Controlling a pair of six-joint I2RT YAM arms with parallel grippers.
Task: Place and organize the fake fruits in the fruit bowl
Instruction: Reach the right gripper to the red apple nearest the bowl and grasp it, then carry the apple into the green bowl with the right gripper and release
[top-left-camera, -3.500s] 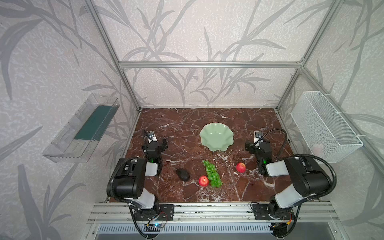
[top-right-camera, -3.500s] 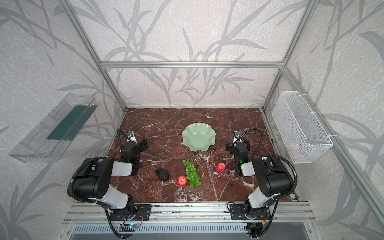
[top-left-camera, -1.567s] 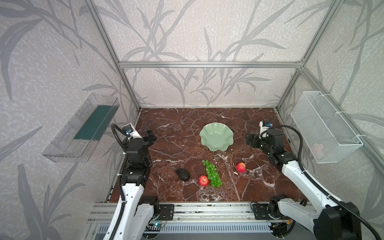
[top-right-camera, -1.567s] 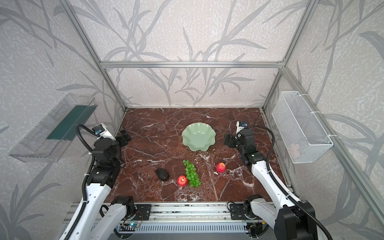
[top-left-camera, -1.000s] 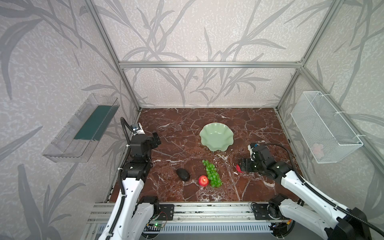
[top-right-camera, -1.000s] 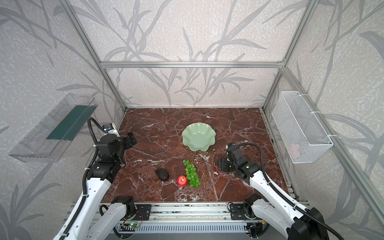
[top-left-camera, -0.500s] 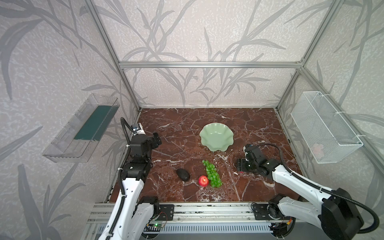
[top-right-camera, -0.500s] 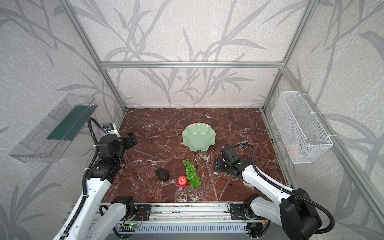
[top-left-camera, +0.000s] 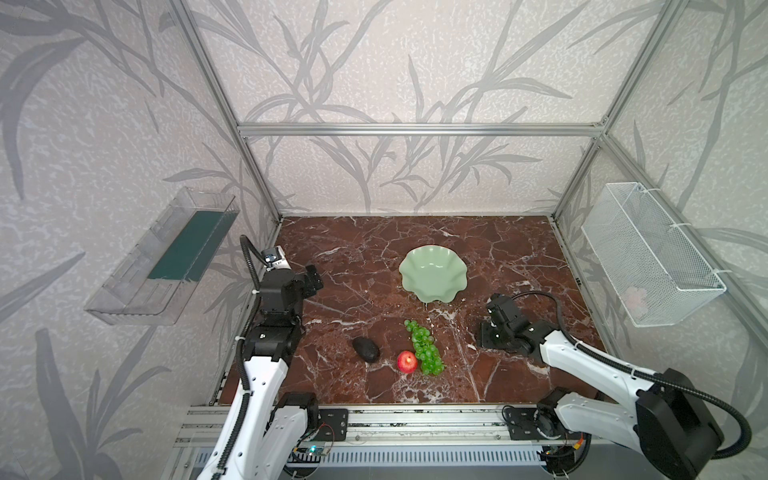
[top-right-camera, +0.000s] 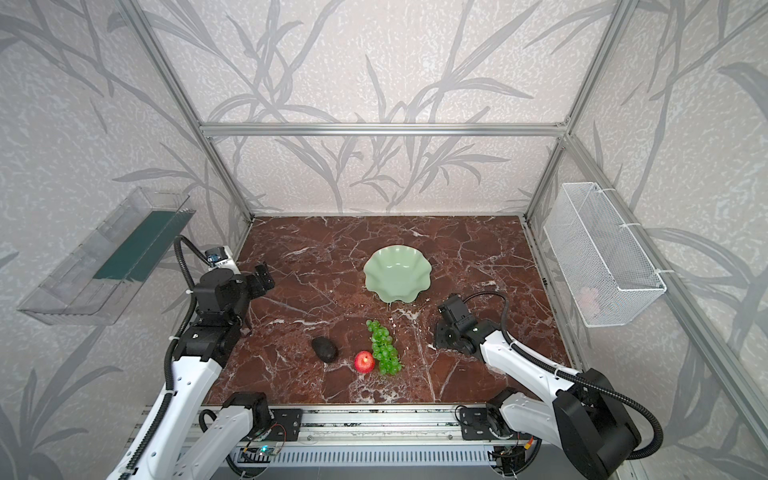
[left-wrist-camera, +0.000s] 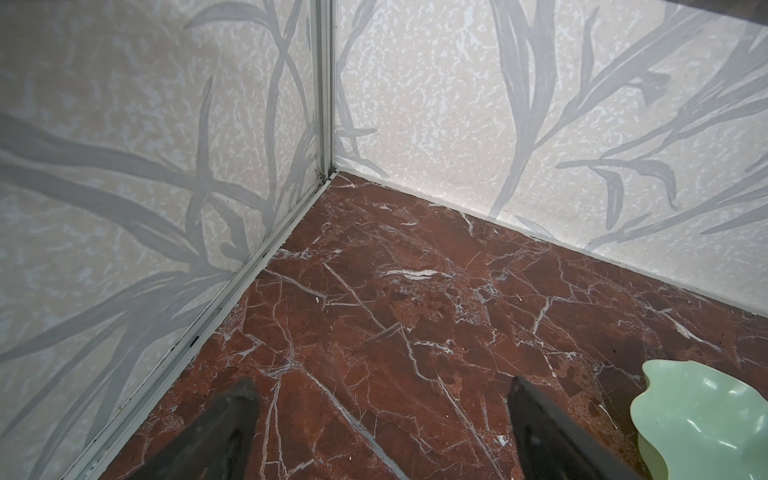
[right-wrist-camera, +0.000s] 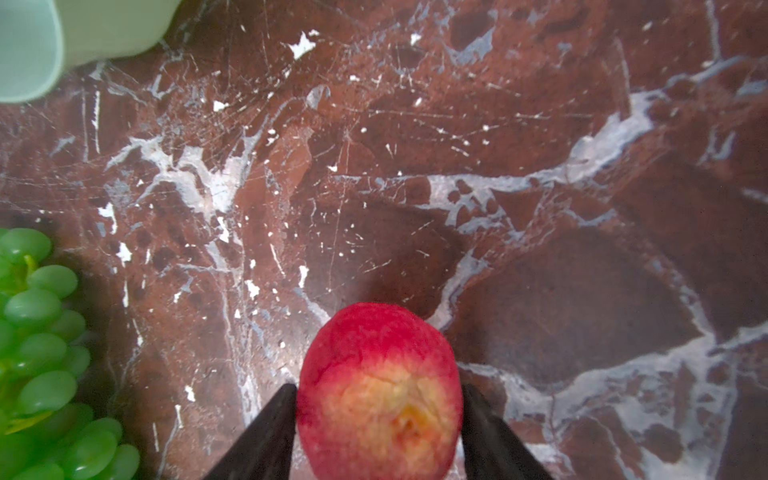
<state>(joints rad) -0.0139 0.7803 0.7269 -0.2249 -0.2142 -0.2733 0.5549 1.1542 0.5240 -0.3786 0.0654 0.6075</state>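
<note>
Marble surface (top-left-camera: 353, 249): your right claw (right-wrist-camera: 378, 386) is clenched on an apple (right-wrist-camera: 378, 357); your left claw (left-wrist-camera: 382, 381) stands released. Long axis of grapes (top-left-camera: 424, 347) runs from bowl (top-left-camera: 432, 274) toward front edge.

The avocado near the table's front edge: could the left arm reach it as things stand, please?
Probably yes: the avocado lies on bare marble toward the left pincer, which is open and empty, with nothing between them.

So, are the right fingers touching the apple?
Touching. The right wrist view shows the apple squeezed between the right fingers, with each dark finger edge flush against one side of the fruit and no gap visible on either side.
</note>
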